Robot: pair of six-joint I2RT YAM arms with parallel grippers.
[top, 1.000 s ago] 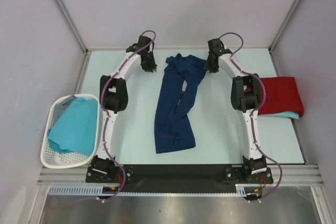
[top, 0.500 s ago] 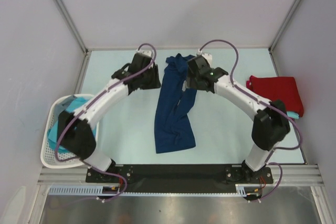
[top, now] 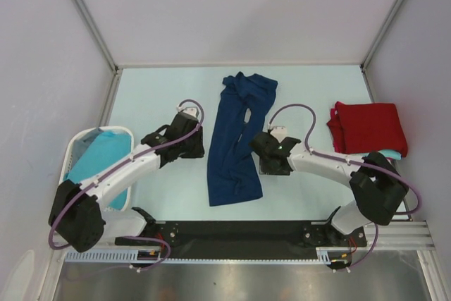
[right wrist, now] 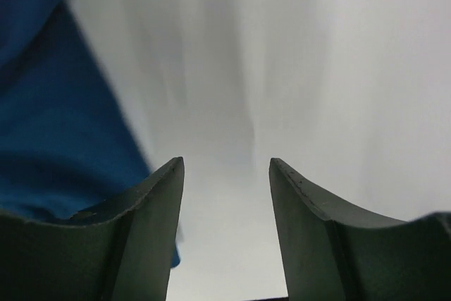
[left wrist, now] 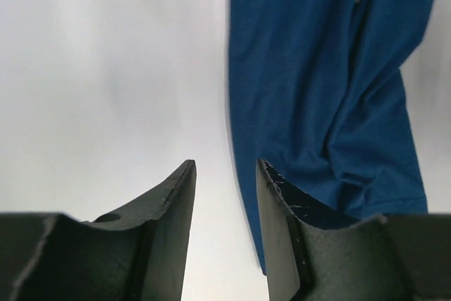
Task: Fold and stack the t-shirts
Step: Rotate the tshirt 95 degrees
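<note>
Jaws of the left gripper [left wrist: 225,167] and right gripper [right wrist: 225,162] stand apart, empty, flanking the navy t-shirt [top: 236,153] lying bunched lengthwise. Each should pinch one side edge low, then spread it flat.

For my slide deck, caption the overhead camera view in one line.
Left arm and right arm flank a rumpled navy t-shirt on the table; folded red t-shirt right, basket left.

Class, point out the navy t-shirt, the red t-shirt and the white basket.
navy t-shirt [top: 230,153], top view, its middle.
red t-shirt [top: 370,126], top view, its centre.
white basket [top: 70,158], top view, left wall.
</note>
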